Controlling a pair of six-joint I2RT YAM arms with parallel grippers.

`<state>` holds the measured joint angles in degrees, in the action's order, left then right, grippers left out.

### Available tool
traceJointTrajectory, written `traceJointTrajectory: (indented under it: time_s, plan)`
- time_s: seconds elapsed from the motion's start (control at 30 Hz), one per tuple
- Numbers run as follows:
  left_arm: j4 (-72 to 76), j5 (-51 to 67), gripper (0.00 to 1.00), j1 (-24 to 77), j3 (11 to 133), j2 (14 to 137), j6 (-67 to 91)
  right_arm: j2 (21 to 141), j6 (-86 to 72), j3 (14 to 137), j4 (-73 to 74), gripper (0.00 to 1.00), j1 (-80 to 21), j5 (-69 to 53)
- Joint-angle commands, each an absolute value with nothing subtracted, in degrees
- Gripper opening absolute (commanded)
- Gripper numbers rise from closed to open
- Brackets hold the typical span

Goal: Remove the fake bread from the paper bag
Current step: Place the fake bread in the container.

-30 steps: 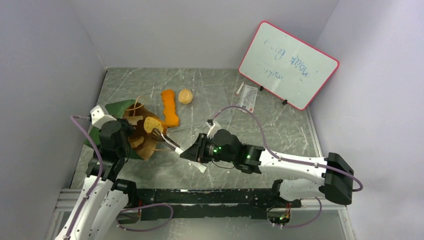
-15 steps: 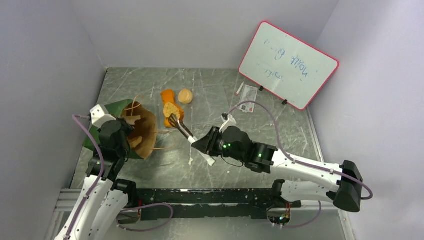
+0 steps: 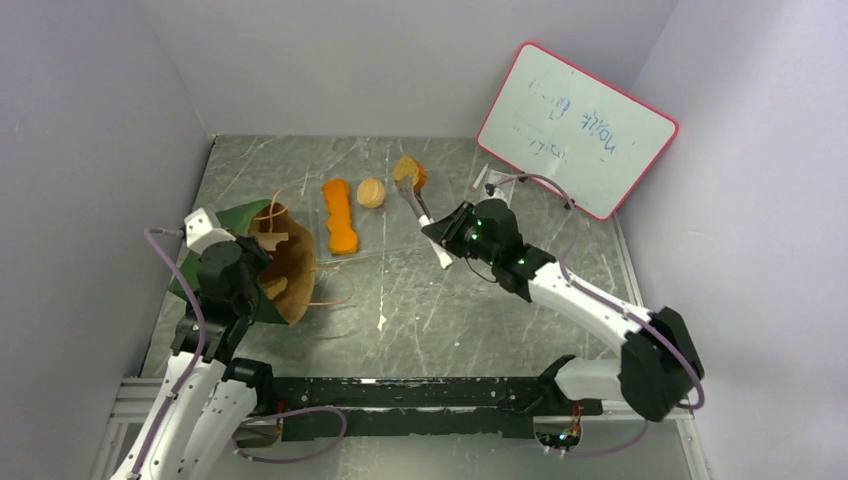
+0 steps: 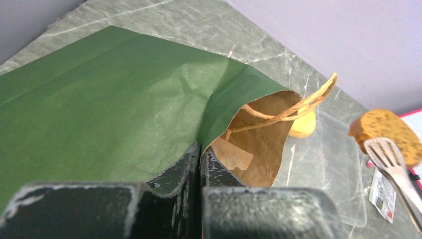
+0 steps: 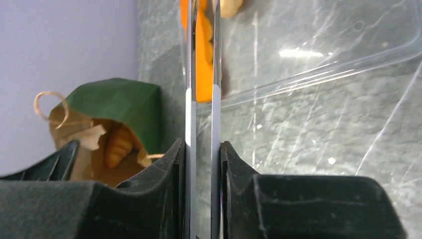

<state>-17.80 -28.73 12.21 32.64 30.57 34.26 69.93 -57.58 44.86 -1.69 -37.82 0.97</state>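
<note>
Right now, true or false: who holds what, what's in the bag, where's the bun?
1. Right gripper holds tongs clamping a brown slice. True.
2. Bag is empty. False: a croissant lies inside.
3. Left gripper pinches the bag's rim. True.
4. Bun is in the bag. False: the bun sits on the clear tray beside the loaf.

The left hand (image 4: 200, 152) pinches the green paper bag (image 4: 99, 99) at its mouth edge.
</note>
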Motion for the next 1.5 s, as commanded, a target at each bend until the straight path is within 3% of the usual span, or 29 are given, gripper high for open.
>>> traceJointTrajectory:
  time_s: [0.0,0.47,0.63,0.8,1.47]
  plan:
    - [-16.52,-23.61,0.07,12.06,35.24,30.71,33.46,75.95,-57.14,46.97,-11.54,0.02,-33.90,-5.52]
    - [-17.39,-19.29,0.07,12.09,35.34,31.38,30.29,96.08,-63.57,48.42,-28.79,0.07,-26.22,-15.43]
    - [-17.58,-19.37,0.07,12.09,35.33,31.30,29.62,98.34,-66.18,47.81,-31.05,0.30,-25.11,-17.14]
    - [-17.52,-18.60,0.07,12.04,35.33,31.29,29.62,98.55,-67.80,46.37,-31.88,0.44,-24.29,-18.11]
    - [-18.57,-17.21,0.07,12.06,37.84,31.55,29.50,84.19,-64.19,38.46,-21.20,0.47,-23.73,-12.55]
